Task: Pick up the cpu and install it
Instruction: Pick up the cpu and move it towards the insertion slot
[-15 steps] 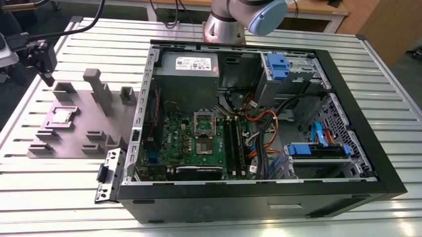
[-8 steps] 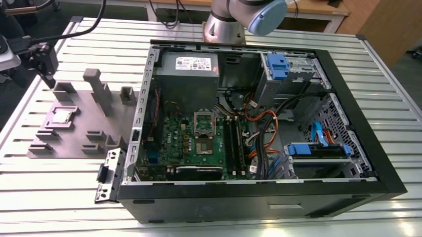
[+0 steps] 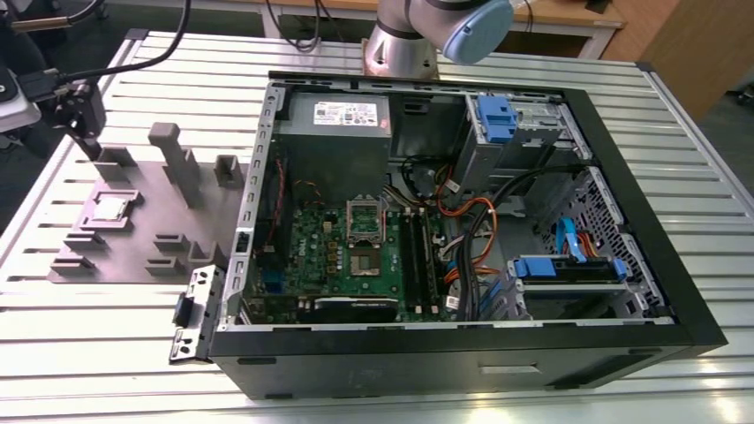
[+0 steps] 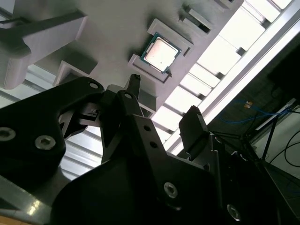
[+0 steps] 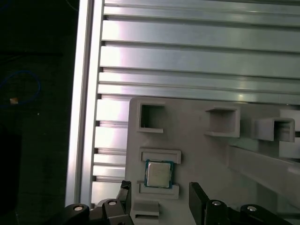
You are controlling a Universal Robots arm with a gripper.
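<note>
One cpu [image 5: 158, 173], one gripper [image 5: 159, 186], one grey fixture plate [image 3: 127, 252], one open computer case [image 3: 471, 353]: that's the count. The cpu sits flat in a shallow recess of the plate, which lies on the bench [image 3: 94, 353] toward the exterior view's left edge, just beside the case. The gripper hovers over the plate with its two fingers [image 4: 192, 123] wide apart, holding nothing. In the first wrist view the cpu lies between them, untouched.
</note>
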